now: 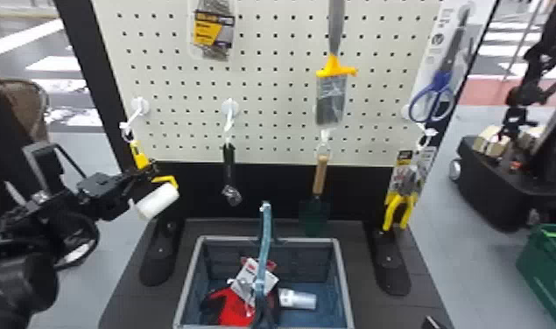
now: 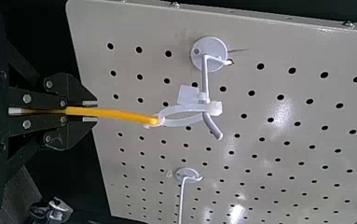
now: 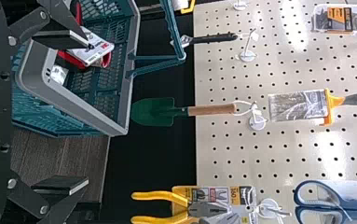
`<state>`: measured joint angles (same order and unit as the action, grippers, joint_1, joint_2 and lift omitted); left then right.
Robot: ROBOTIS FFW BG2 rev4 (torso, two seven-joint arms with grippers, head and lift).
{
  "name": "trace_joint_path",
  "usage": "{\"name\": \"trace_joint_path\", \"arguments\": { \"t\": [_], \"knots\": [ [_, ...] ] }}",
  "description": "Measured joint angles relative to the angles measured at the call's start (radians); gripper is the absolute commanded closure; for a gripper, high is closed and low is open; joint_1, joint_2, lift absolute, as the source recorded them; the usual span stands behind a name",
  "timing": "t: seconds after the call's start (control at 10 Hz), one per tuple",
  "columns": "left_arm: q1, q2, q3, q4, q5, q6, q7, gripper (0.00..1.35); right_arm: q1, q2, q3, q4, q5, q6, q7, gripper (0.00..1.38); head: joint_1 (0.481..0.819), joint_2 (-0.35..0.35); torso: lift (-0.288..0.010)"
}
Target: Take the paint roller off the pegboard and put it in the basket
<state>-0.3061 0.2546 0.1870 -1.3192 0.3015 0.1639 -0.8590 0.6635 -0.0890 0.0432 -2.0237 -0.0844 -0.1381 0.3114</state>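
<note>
Black left gripper (image 2: 90, 111), near nine o'clock in head view, pinched narrow on yellow handle of paint roller (image 1: 156, 201). Roller's white loop (image 2: 183, 120) hung around hook (image 2: 212, 125) on pegboard (image 1: 268, 89), near ten o'clock. Grasp looked done; unhooking, carrying, release remained. Basket (image 1: 343, 280) stood at six o'clock, red glove (image 1: 236, 308) inside. Right gripper (image 3: 86, 112), toward five o'clock, spread wide, holding nothing.
</note>
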Motion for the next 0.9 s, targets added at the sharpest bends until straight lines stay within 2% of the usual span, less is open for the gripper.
{"name": "trace_joint_path", "arguments": {
  "t": [0.9],
  "knots": [
    [-0.001,-0.003,-0.004,-0.005,-0.015,-0.021,0.001,1.22,0.003,-0.002,0.000,-0.002,-0.001,-0.002,0.000,0.25,0.549,0.000,-0.100]
  ]
}}
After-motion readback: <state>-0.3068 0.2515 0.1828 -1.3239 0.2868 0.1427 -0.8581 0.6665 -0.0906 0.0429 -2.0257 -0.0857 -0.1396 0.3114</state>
